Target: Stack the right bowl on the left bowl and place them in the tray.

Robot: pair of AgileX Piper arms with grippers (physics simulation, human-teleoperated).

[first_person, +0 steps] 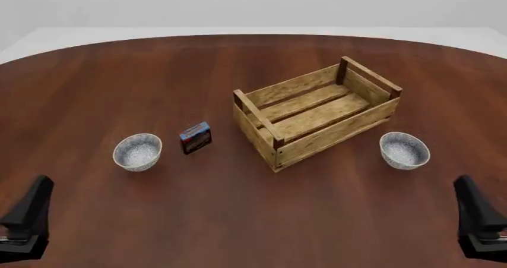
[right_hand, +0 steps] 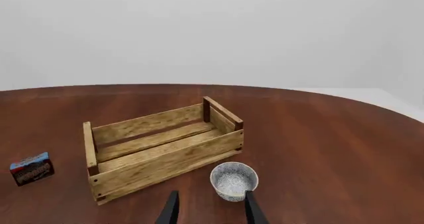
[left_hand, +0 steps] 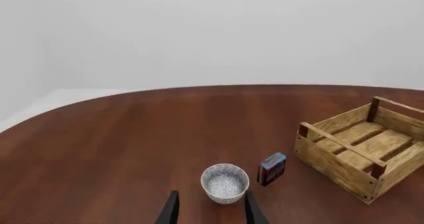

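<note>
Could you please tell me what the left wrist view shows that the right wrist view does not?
Only the left wrist view shows the left bowl and the left gripper, open, in front of it. Only the right wrist view shows the right bowl and the right gripper, also open. Both show the tray, the small box and the table.

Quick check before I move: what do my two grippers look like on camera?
Both look alike. In the front view the left gripper and right gripper are matte black, angular blocks tapering to a narrow tip. In each wrist view two thin, flat black fingers show, plain and unmarked. No cables, labels or coloured parts are visible.
</note>
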